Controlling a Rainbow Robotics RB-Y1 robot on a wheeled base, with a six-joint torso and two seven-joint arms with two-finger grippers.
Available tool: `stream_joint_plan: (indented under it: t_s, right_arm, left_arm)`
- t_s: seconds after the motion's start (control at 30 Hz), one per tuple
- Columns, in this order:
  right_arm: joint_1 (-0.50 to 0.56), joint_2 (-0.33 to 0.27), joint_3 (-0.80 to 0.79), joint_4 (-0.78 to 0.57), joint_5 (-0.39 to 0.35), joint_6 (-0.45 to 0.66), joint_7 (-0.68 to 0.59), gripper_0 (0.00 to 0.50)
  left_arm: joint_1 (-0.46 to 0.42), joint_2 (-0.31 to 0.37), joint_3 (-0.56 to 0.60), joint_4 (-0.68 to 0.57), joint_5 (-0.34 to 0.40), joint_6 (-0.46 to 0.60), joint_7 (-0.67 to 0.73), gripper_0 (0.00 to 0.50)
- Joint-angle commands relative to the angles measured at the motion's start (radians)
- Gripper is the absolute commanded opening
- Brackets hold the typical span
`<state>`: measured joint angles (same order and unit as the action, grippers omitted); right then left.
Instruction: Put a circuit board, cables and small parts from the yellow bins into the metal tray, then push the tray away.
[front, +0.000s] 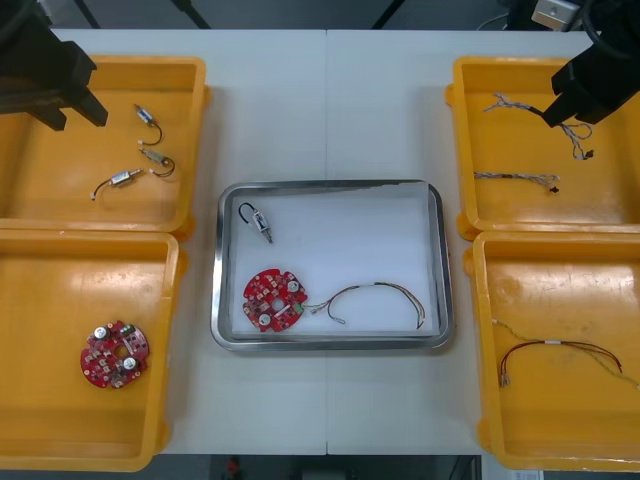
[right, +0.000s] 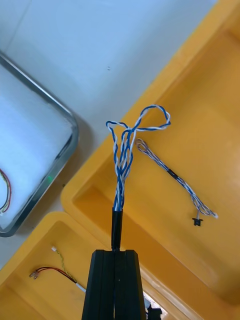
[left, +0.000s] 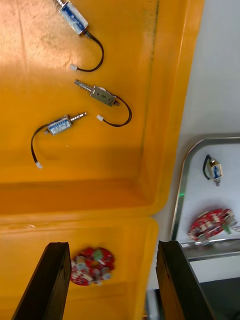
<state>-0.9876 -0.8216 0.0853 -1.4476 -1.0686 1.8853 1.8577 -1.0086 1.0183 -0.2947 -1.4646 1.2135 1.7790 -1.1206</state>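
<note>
My right gripper (right: 116, 252) (front: 553, 112) hangs over the far right yellow bin (front: 610, 75), shut on a twisted blue and white cable (right: 122, 155) (front: 515, 104) at its black sleeve, lifted above the bin floor. A second blue and white cable (right: 172, 174) (front: 515, 180) lies in that bin. The metal tray (front: 330, 344) holds a red circuit board (front: 272, 298), a small metal part (front: 262, 222) and a red and yellow cable (front: 380, 298). My left gripper (left: 112, 255) (front: 77, 118) stands open above the far left bin (front: 180, 70), holding nothing.
Three small metal parts (left: 97, 92) lie in the far left bin. Another circuit board (front: 115, 353) (left: 92, 265) sits in the near left bin (front: 60, 450). A red and yellow cable (front: 560, 350) (right: 50, 272) rests in the near right bin (front: 560, 450).
</note>
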Motion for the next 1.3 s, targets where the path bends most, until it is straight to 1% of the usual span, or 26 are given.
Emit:
stream_joint_plan:
  t_s: [0.03,0.1,0.2,0.23,0.33,0.43,0.57,0.6,0.67,0.87,1.07,1.3]
  right_arm:
    - [0.046,-0.027,-0.030,-0.125,-0.057,0.003,0.035,0.000]
    - [0.056,-0.021,-0.027,-0.152,-0.068,0.000,0.040,0.000]
    - [0.087,-0.010,-0.002,-0.258,-0.083,-0.008,0.055,0.000]
    - [0.092,-0.010,0.005,-0.274,-0.085,-0.012,0.055,0.000]
    - [0.099,-0.010,0.070,-0.358,-0.097,-0.038,0.063,0.000]
    - [0.098,-0.008,0.120,-0.401,-0.106,-0.066,0.069,0.000]
    - [0.098,0.015,0.183,-0.436,-0.114,-0.109,0.083,0.000]
    - [0.098,0.027,0.206,-0.442,-0.114,-0.124,0.092,0.000]
    - [0.095,0.042,0.235,-0.448,-0.113,-0.146,0.112,0.000]
    - [0.081,0.073,0.332,-0.447,-0.090,-0.199,0.253,0.000]
    - [0.056,0.119,0.421,-0.404,-0.065,-0.250,0.365,0.000]
    - [-0.009,0.167,0.525,-0.316,-0.034,-0.279,0.400,0.000]
  left_arm:
    - [-0.047,0.045,0.020,0.070,-0.005,-0.056,-0.245,0.500]
    - [-0.047,0.045,0.011,0.084,-0.005,-0.075,-0.277,0.500]
    - [-0.047,0.045,-0.017,0.119,-0.014,-0.127,-0.369,0.500]
    - [-0.047,0.045,-0.021,0.125,-0.017,-0.135,-0.381,0.500]
    - [-0.047,0.046,-0.055,0.156,-0.029,-0.178,-0.469,0.500]
    - [-0.047,0.046,-0.081,0.178,-0.037,-0.213,-0.515,0.500]
    - [-0.047,0.045,-0.121,0.205,-0.046,-0.273,-0.585,0.500]
    - [-0.047,0.045,-0.146,0.210,-0.051,-0.299,-0.622,0.500]
    - [-0.047,0.046,-0.176,0.213,-0.057,-0.331,-0.654,0.500]
    - [-0.047,0.045,-0.284,0.214,-0.086,-0.440,-0.746,0.500]
    - [-0.045,0.046,-0.405,0.219,-0.104,-0.544,-0.861,0.500]
    - [-0.047,0.060,-0.508,0.221,-0.103,-0.644,-0.963,0.500]
